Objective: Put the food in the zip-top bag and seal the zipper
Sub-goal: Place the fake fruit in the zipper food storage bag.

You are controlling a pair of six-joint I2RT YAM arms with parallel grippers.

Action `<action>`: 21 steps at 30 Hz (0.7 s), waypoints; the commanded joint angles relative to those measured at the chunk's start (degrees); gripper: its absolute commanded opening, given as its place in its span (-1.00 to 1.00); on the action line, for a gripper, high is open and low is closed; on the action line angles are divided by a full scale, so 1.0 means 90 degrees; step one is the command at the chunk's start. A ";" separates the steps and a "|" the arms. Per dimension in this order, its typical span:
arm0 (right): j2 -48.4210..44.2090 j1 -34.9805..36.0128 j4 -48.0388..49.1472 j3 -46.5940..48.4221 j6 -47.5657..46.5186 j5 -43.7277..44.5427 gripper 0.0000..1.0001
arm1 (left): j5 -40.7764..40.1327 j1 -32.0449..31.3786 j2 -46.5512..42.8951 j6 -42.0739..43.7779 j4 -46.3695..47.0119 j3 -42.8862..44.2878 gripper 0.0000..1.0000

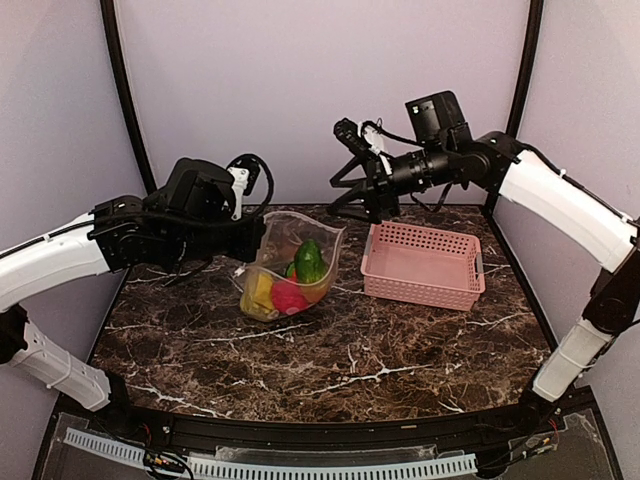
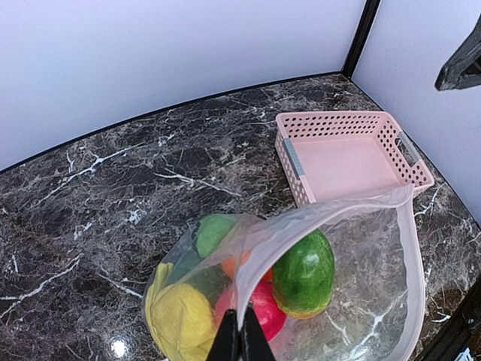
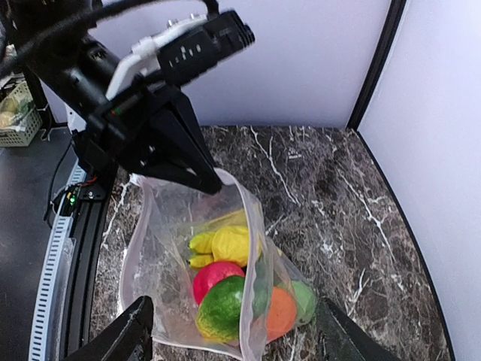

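The clear zip-top bag stood on the dark marble counter, left of centre, with its bottom on the surface and its mouth lifted open. Inside lay the food: a green-orange mango-like piece, a red round fruit, a yellow lemon, a banana and an orange. The left fingers, pressed together, pinched the whitish-pink zipper at the mouth's left side. The right fingers, spread wide and gripping nothing, hung in the air above the bag's right side, not touching it. A pink basket sat just right of the bag.
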 commanded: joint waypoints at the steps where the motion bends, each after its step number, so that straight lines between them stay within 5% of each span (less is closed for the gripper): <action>1: 0.0075 0.0030 -0.0598 -0.0454 -0.0414 0.0728 0.40 | 0.0167 0.0033 -0.0185 0.0211 0.0163 -0.0162 -0.99; 21: 0.0211 -0.0320 -0.0338 -0.1317 -0.1513 0.0763 0.36 | 0.0021 0.0034 -0.0114 0.0667 0.0196 -0.0124 -0.99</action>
